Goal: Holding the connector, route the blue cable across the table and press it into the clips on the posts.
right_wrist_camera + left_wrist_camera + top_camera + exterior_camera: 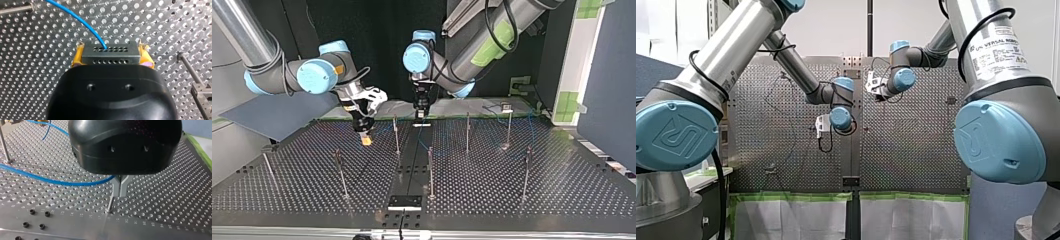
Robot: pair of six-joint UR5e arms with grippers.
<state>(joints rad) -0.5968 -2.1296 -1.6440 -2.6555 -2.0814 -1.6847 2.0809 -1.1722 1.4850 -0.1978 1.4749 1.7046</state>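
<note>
In the right wrist view my right gripper (111, 48), with yellow pads (77, 58), is shut on a dark grey connector block (110, 57). The blue cable (75, 17) leaves the block's far face and runs off over the perforated table. In the top view this gripper (366, 139) hangs low at the left of centre. My left gripper (120, 194) has its metal fingers shut, and the blue cable (50, 179) runs in from the side and ends at them. A thin upright post (110, 206) stands at the fingertips. In the top view my left gripper (419, 117) is at the far middle.
Several thin upright posts stand across the table, among them one (395, 134) between the grippers, one (467, 131) toward the right and one (430, 172) nearer the camera. Loose blue cable (532, 127) lies at the far right. A black bracket (404, 201) sits at the near edge.
</note>
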